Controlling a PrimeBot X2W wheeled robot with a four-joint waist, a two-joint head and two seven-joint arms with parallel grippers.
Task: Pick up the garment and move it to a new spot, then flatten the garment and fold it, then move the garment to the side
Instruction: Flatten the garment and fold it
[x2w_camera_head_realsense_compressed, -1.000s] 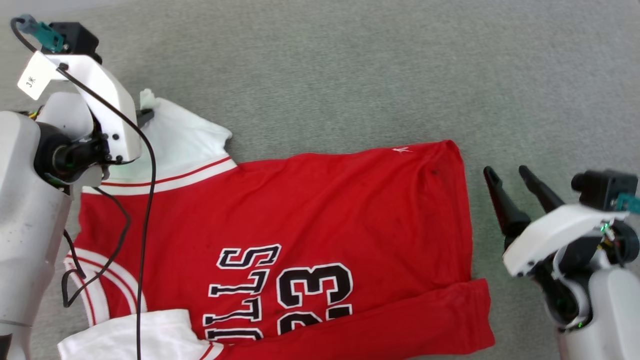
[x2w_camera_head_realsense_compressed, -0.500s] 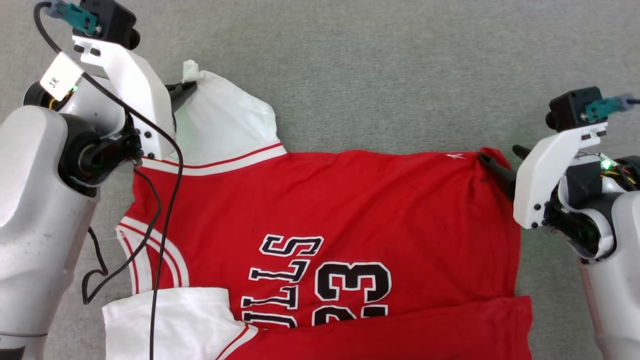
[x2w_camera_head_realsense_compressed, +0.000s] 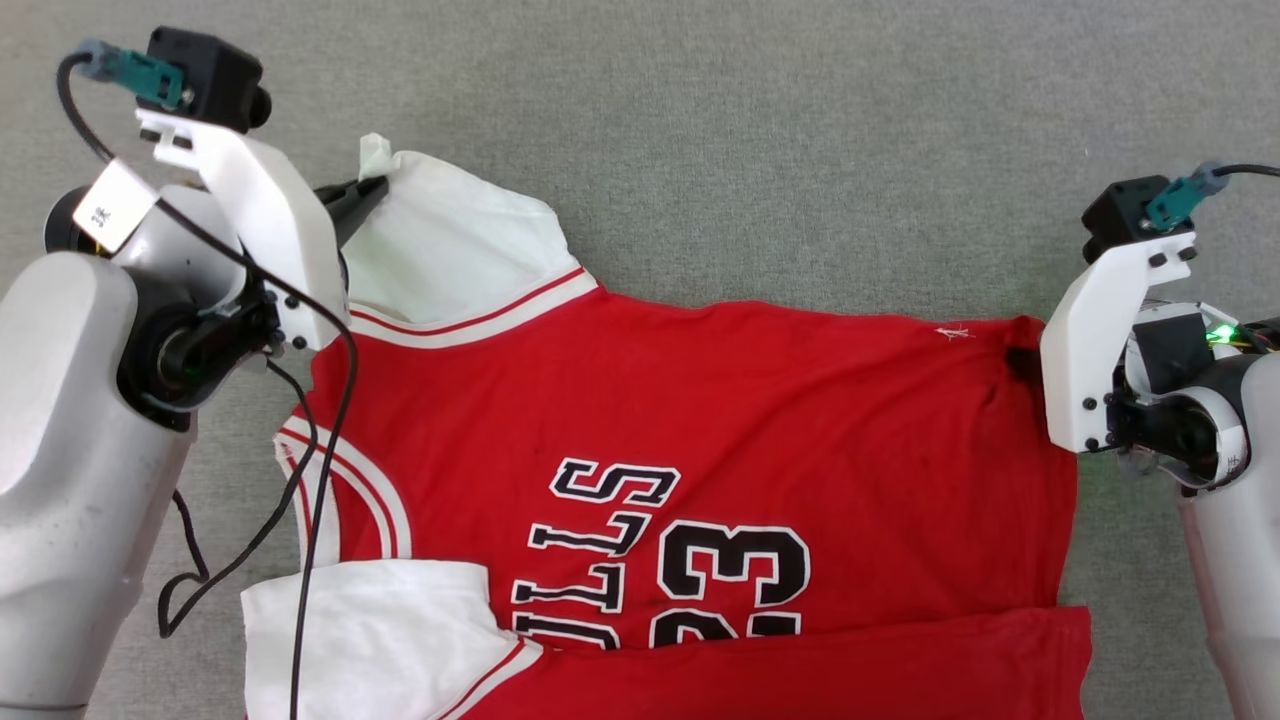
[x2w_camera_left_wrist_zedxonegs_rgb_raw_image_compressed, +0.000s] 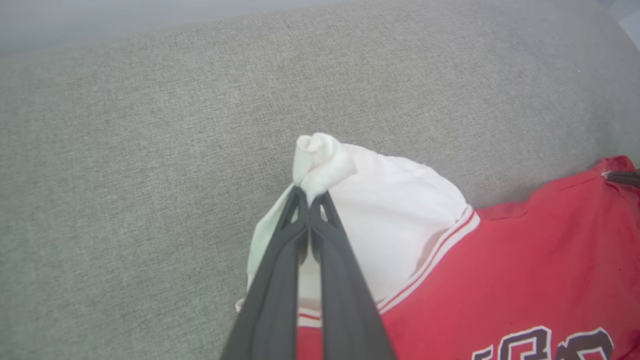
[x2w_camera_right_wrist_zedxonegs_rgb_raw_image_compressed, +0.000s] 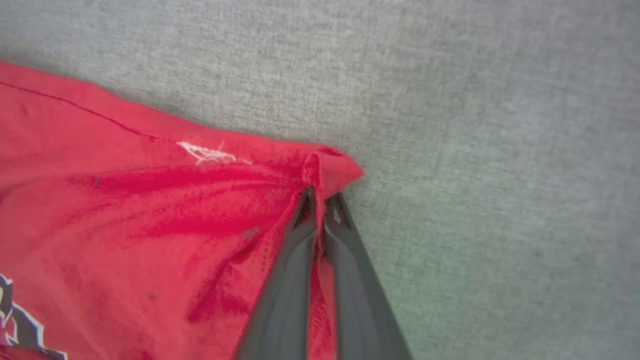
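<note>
The garment (x2w_camera_head_realsense_compressed: 700, 400), a red T-shirt with white sleeves and black lettering, lies spread on the grey surface, collar toward the left. My left gripper (x2w_camera_left_wrist_zedxonegs_rgb_raw_image_compressed: 310, 197) is shut on the bunched tip of the far white sleeve (x2w_camera_left_wrist_zedxonegs_rgb_raw_image_compressed: 320, 155), seen also in the head view (x2w_camera_head_realsense_compressed: 375, 185). My right gripper (x2w_camera_right_wrist_zedxonegs_rgb_raw_image_compressed: 320, 192) is shut on the far hem corner of the red fabric (x2w_camera_right_wrist_zedxonegs_rgb_raw_image_compressed: 330, 167); in the head view that gripper (x2w_camera_head_realsense_compressed: 1025, 360) is mostly hidden behind its white wrist bracket. The near edge of the shirt is folded over as a red band (x2w_camera_head_realsense_compressed: 850, 670).
Grey carpet-like surface (x2w_camera_head_realsense_compressed: 760, 150) stretches beyond the shirt's far edge. A black cable (x2w_camera_head_realsense_compressed: 320, 480) from my left arm hangs over the collar and the near white sleeve (x2w_camera_head_realsense_compressed: 370, 640). My pale forearms stand at both sides of the shirt.
The right gripper came in from open beside the shirt and closed on the far hem corner. The head view shifted, and the shirt's far edge now looks pulled straighter between both grippers.
</note>
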